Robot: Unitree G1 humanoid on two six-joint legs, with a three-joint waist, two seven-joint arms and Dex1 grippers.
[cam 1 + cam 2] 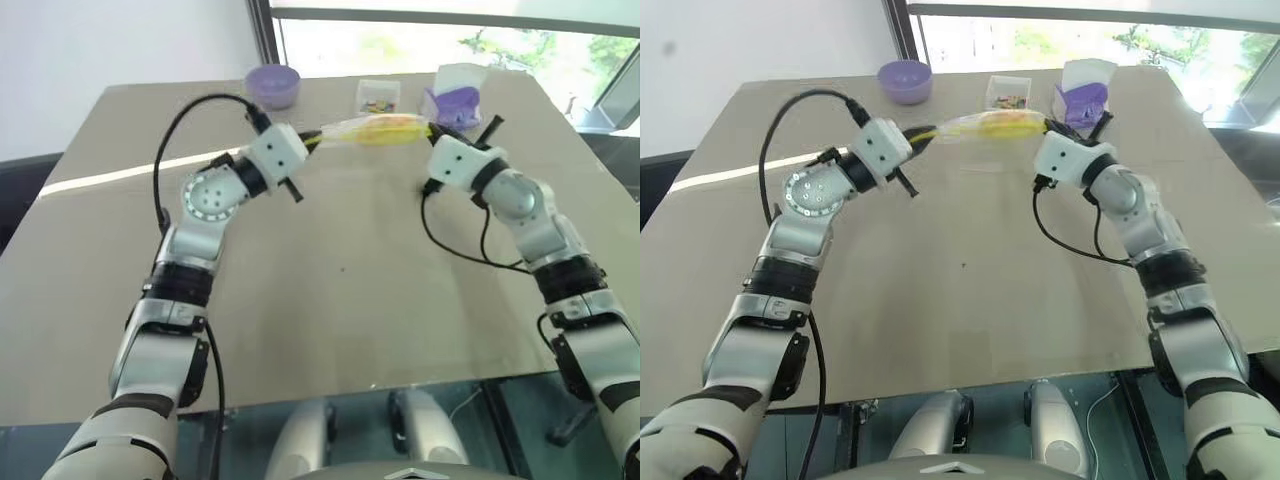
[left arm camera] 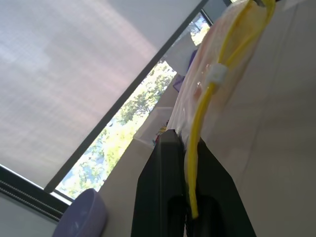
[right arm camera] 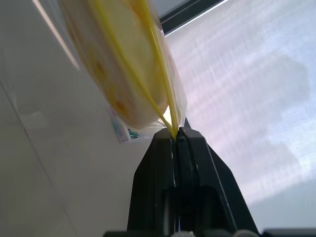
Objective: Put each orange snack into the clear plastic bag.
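- The clear plastic bag (image 1: 375, 130) is held in the air above the far half of the desk (image 1: 330, 300), stretched between the two hands.
- The left hand (image 2: 186, 148) is pressed together on one end of the bag, pinching it at the yellow seal strip (image 2: 207, 103) (the strip runs out between the two black fingers in the left wrist view).
- The right hand (image 3: 176, 132) is pressed together on the opposite end of the bag, pinching the same yellow strip where it meets the plastic.
- The orange snack (image 3: 123, 64) is inside the bag, seen through the clear plastic as a rounded yellow-orange mass between the two hands.
- Behind the bag, near the far edge of the desk, stand a purple bowl (image 1: 273, 86), a small clear box (image 1: 377, 96) with coloured bits and a purple tissue pack with a white tissue sticking out of it.
- All three stand apart from the bag.
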